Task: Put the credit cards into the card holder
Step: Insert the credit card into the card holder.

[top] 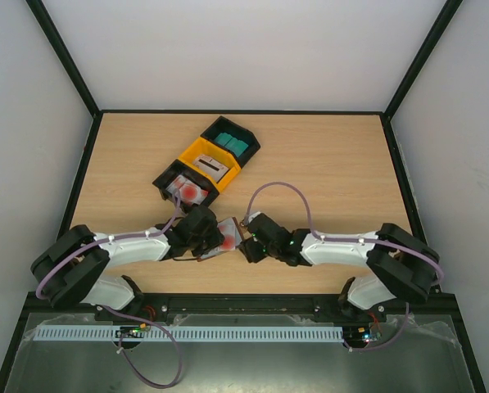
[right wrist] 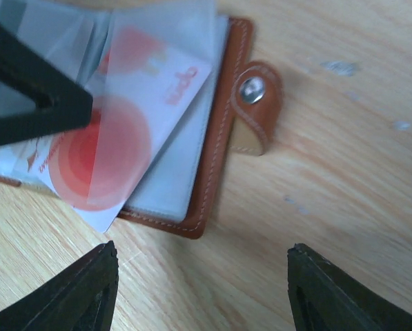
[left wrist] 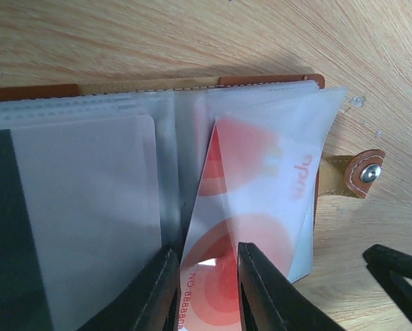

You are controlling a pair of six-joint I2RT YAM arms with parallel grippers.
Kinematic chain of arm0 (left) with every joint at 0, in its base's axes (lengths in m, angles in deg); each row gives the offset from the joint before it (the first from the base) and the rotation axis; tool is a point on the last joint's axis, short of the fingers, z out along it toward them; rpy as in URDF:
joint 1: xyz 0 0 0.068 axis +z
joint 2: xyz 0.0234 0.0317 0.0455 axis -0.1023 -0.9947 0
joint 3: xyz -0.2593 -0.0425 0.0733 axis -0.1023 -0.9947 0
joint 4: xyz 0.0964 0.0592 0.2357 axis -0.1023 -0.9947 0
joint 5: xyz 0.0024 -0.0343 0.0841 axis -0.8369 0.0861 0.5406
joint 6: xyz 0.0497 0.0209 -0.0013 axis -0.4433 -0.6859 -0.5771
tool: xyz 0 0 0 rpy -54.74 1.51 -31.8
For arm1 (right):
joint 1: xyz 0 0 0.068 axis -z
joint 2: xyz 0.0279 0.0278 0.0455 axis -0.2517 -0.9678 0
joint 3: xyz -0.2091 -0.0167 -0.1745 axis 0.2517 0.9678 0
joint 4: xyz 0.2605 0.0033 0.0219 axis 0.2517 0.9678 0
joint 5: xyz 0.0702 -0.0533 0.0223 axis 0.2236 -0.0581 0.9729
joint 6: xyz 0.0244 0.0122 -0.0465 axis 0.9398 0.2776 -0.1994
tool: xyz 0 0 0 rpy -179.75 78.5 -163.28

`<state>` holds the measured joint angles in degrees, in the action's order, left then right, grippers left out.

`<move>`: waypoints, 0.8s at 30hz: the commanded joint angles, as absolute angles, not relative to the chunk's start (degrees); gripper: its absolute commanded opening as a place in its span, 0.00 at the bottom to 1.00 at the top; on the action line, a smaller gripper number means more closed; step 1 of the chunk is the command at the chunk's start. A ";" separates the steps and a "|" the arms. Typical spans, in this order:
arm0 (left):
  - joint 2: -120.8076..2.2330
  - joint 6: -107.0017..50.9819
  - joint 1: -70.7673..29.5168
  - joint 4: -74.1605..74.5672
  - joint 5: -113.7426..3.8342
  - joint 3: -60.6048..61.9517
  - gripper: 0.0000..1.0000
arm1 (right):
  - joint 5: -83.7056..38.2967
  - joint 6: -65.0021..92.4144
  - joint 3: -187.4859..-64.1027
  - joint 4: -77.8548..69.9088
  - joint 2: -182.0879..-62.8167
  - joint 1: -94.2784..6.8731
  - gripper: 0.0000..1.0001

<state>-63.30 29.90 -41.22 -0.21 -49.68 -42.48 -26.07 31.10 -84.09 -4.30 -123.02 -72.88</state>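
The brown card holder lies open on the table between the two arms. In the left wrist view my left gripper is part open over a white card with red circles, whose far end sits under a clear sleeve of the card holder. The right wrist view shows the same card part way in the holder. My right gripper is open and empty just beside the holder's snap-tab edge.
At the back stand three joined bins: a black one with teal cards, a yellow one with a grey card, a black one with white-red cards. The holder's snap tab sticks out sideways.
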 commanded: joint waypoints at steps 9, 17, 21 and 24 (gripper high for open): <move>-63.70 28.79 -41.45 -3.35 -48.92 -43.68 0.23 | -30.61 25.79 -91.37 -0.29 -134.49 -77.71 0.67; -63.60 29.47 -41.48 -1.69 -49.87 -45.80 0.23 | -34.69 28.67 -93.00 -1.19 -137.31 -77.99 0.44; -64.51 29.58 -41.44 -0.44 -50.59 -46.46 0.23 | -34.43 29.83 -92.45 -2.37 -137.47 -77.94 0.33; -65.38 29.49 -41.43 0.32 -51.14 -46.46 0.24 | -34.37 30.63 -92.44 -3.30 -137.42 -77.94 0.29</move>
<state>-63.30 29.45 -41.19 3.14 -49.46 -44.45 -33.42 29.00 -92.66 -2.79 -135.78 -77.67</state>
